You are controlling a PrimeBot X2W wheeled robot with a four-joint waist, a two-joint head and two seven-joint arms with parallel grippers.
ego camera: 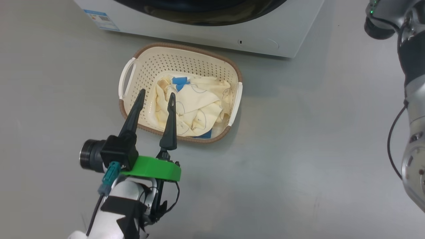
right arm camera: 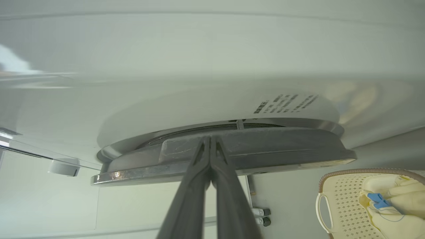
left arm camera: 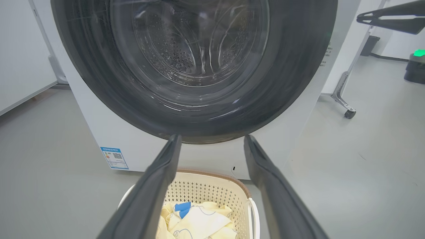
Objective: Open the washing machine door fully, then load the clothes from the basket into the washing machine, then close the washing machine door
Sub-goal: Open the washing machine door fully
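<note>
Closest to the head camera is the left gripper, with its 2 long dark fingers spread wide apart and holding nothing. Its tips hang over the near left side of the small cream plastic basket with holes in its walls and a brown rim, which sits on the grey floor just in front of the big white washing machine. The soft pale yellow clothes with blue bear lines lie bunched up inside the basket. 1 finger tip lines up over their left edge, but I cannot tell if it touches them. Seen from the left wrist, the big round door with its shiny black rim and clear glass sits on the front of the machine, behind the basket. The right gripper is squeezed shut with nothing held, and its tips point right at the grey edge of the door, up close.
</note>
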